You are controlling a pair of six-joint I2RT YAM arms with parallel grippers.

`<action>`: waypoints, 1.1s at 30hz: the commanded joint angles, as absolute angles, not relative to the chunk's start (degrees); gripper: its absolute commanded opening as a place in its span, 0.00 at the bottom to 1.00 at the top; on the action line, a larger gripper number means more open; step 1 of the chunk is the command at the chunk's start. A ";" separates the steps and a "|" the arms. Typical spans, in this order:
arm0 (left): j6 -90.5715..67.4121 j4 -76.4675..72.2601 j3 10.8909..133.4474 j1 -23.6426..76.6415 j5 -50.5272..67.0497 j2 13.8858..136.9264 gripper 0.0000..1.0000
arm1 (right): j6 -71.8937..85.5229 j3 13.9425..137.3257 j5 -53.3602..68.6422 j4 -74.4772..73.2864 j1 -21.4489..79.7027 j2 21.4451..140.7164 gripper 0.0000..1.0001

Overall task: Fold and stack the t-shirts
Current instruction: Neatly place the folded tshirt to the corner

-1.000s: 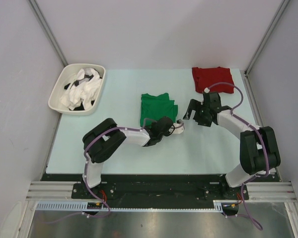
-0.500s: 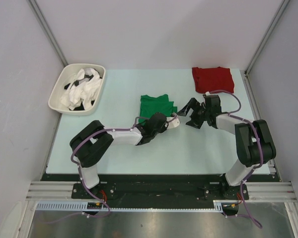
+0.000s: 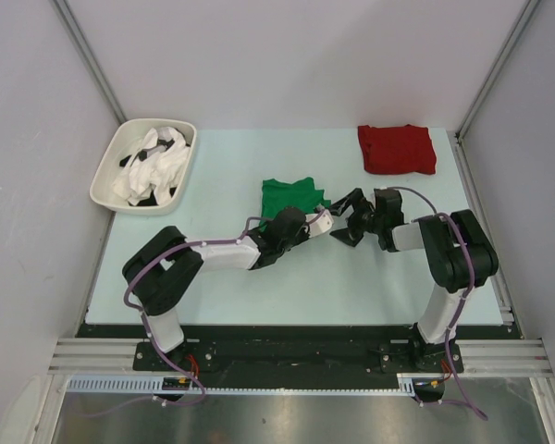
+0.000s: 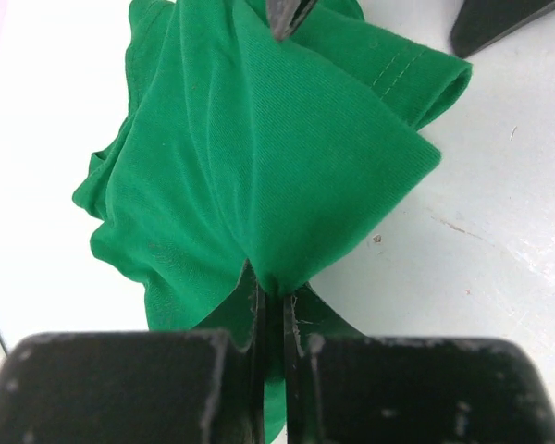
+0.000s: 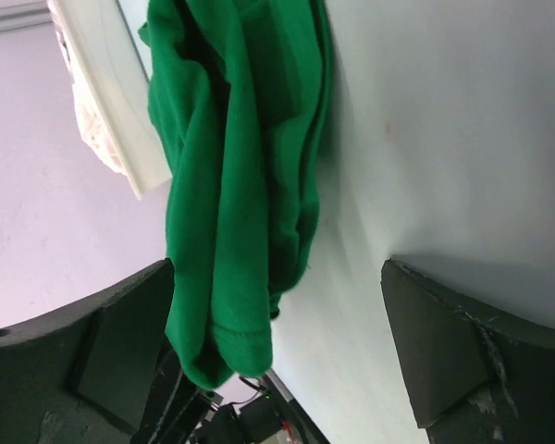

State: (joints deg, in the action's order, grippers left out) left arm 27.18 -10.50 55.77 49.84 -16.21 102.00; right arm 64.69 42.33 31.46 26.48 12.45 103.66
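Note:
The green t-shirt (image 3: 289, 195) lies bunched at the table's middle, and its near right part is pulled up into a peak. My left gripper (image 3: 307, 215) is shut on that peak (image 4: 273, 282); the cloth (image 4: 259, 157) fans out from the pinch. My right gripper (image 3: 341, 219) stands open just right of the green t-shirt, facing it. In the right wrist view a hanging green fold (image 5: 236, 203) sits close to the left finger (image 5: 120, 342), and the right finger (image 5: 462, 351) rests low over the table. The red t-shirt (image 3: 396, 148) lies folded at the far right.
A white bin (image 3: 144, 166) with white and black cloth stands at the far left, and its rim (image 5: 97, 83) shows behind the green shirt. Grey walls close the table on three sides. Both arms meet near the middle.
My right gripper has swung left, away from the red t-shirt, to just beside the green one. My left gripper has shifted slightly left and back, still pinching the green cloth.

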 commanded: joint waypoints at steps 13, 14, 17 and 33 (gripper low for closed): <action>24.79 -12.57 55.02 49.13 -13.27 97.56 0.00 | 79.62 42.36 30.15 47.36 15.82 116.27 1.00; 24.61 -12.66 54.93 49.13 -13.27 97.38 0.00 | 79.98 42.62 29.97 47.55 16.17 116.63 1.00; 24.43 -12.66 54.84 49.13 -12.92 97.03 0.00 | 80.33 43.68 29.36 47.81 16.17 118.12 1.00; 23.82 -13.09 54.05 48.78 -12.57 95.45 0.00 | 74.71 56.42 29.97 38.68 19.07 125.16 0.85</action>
State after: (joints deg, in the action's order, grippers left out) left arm 25.41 -10.35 54.26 49.25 -14.26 98.76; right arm 76.51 55.35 30.06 46.68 16.97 122.26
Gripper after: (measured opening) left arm 0.042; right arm 0.888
